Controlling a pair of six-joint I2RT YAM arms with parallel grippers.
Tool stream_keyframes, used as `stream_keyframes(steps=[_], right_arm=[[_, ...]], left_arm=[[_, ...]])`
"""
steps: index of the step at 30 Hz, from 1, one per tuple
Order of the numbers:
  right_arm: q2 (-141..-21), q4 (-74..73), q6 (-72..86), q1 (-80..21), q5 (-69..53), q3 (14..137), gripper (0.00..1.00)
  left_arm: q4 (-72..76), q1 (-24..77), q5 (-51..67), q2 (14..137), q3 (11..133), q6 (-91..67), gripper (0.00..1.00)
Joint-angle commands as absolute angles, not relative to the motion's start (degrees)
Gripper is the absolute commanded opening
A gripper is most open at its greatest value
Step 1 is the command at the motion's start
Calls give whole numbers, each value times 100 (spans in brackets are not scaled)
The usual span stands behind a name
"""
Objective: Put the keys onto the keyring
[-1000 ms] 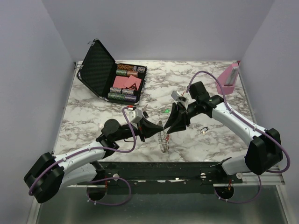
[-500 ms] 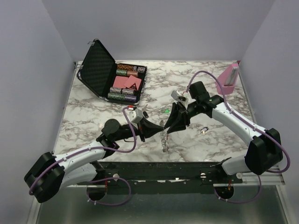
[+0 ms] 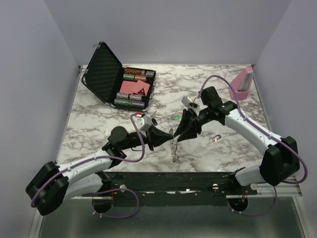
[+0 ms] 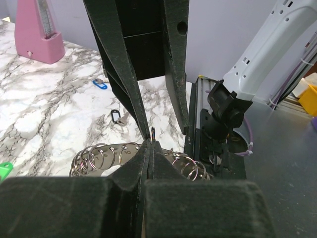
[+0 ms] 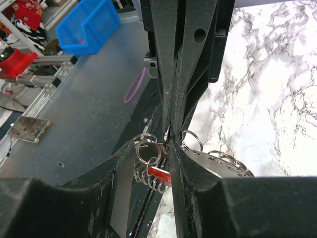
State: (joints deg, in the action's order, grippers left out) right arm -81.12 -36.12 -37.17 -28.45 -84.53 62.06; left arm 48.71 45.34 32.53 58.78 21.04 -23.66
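Left gripper (image 4: pixel 150 145): pinching keyring (image 4: pixel 99 156) link.
Right gripper (image 5: pixel 167 148): part open at same keyring.
Red key (image 5: pixel 159 174): hangs on keyring.

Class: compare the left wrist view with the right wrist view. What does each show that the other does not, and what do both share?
Only the left wrist view: the pink stand, plus a blue key and a black key lying loose. Only the right wrist view: a red key hanging on the ring, and a blue bin. Both: the marble table and the keyring, pinched by the left tool only, tips meeting.
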Motion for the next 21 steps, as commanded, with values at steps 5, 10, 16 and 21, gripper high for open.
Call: stream_keyframes(steps=[5, 10, 16, 21], right_arm=[[-8174, -3735, -3806, -2892, -9255, 6205, 42], [-8174, -3744, -3823, -2883, -9273, 6205, 42], [-8165, -3753, -3814, -2892, -9290, 6205, 42], [-8165, -3771, -3815, -2892, -9308, 6205, 42]], left_arm=[[5194, 4482, 3313, 5933, 2048, -2382, 0], [5203, 4439, 3305, 5941, 2013, -2391, 0], [5229, 4377, 3322, 5950, 2013, -2426, 0], [5264, 4342, 3340, 5959, 1995, -2452, 0]])
